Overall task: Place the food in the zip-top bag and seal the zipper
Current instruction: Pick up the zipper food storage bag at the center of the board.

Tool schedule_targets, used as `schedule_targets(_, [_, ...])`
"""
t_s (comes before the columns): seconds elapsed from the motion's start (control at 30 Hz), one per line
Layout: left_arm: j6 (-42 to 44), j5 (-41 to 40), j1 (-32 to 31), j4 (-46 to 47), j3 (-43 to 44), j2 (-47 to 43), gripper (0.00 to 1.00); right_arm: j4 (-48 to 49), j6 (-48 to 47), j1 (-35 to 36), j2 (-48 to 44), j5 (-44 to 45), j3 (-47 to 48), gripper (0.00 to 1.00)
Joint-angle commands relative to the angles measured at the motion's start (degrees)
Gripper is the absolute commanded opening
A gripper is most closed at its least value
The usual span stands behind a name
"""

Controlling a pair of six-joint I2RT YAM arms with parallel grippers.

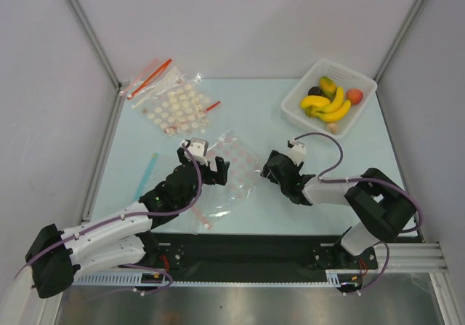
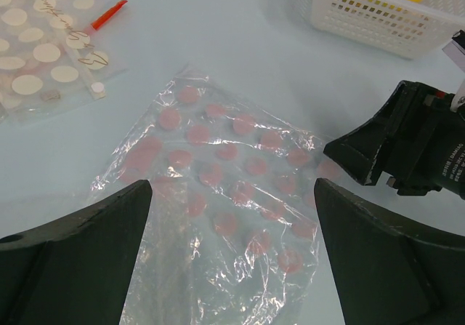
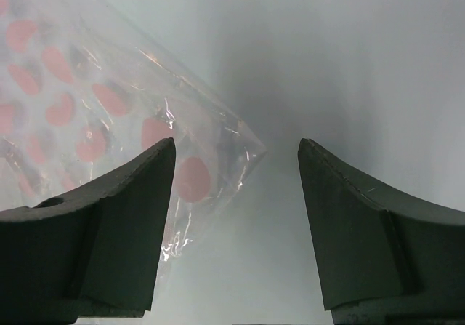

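The zip-top bag (image 1: 231, 166), clear and crinkly with pink dots, lies flat on the table between my two grippers. My left gripper (image 1: 216, 169) stands open over its near part, and the bag (image 2: 225, 194) spreads between and beyond its fingers. My right gripper (image 1: 269, 171) is open at the bag's right corner (image 3: 109, 99), which reaches past the left finger (image 3: 138, 209); nothing is held. The food (image 1: 328, 99), a banana bunch, peach, mango and dark piece, sits in the white basket. I cannot make out the zipper.
The white perforated basket (image 1: 363, 110) stands at the back right. A bag of cream discs (image 1: 171, 107) with a red strip lies at the back left. A pale blue strip (image 1: 147, 171) lies at the left. My right gripper's black body (image 2: 407, 150) is close beside the left one.
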Motion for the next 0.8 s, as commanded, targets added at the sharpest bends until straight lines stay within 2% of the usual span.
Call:
schedule_targets(0.0, [0.0, 0.8, 0.3, 0.6, 2.7, -0.9, 1.0, 0.8, 0.3, 1.0, 2.5, 2.3, 2.6, 0.73])
schedule_targets(0.13, [0.0, 1.0, 0.3, 0.5, 2.7, -1.0, 1.0, -0.2, -0.5, 2.1, 4.9, 4.1, 4.4, 0.72])
schedule_targets(0.23, [-0.1, 1.1, 0.3, 0.5, 2.6, -1.3, 1.0, -0.1, -1.3, 2.7, 5.9, 4.4, 5.2, 0.66])
schedule_targets(0.33, [-0.1, 1.1, 0.3, 0.6, 2.6, -1.2, 1.0, 0.8, -2.5, 2.8, 6.1, 3.8, 5.4, 0.41])
schedule_targets(0.37, [0.0, 1.1, 0.3, 0.6, 2.6, -1.2, 1.0, 0.8, -2.8, 2.8, 6.1, 3.7, 5.5, 0.22])
schedule_targets(0.4, [0.0, 1.1, 0.3, 0.5, 2.6, -1.1, 1.0, 0.5, -3.2, 2.8, 6.0, 3.6, 5.7, 0.13])
schedule_targets(0.43, [0.0, 1.1, 0.3, 0.5, 2.6, -1.2, 1.0, 0.0, -4.3, 2.8, 5.8, 3.6, 6.2, 0.04])
schedule_targets(0.47, [0.0, 1.1, 0.3, 0.5, 2.6, -1.1, 1.0, -0.9, -4.7, 2.8, 4.9, 3.9, 6.6, 0.0])
schedule_targets(0.77, [0.9, 2.9, 0.3, 0.6, 3.2, 0.2, 1.0, -3.3, -8.9, 2.9, -8.4, 8.3, 4.6, 0.0])
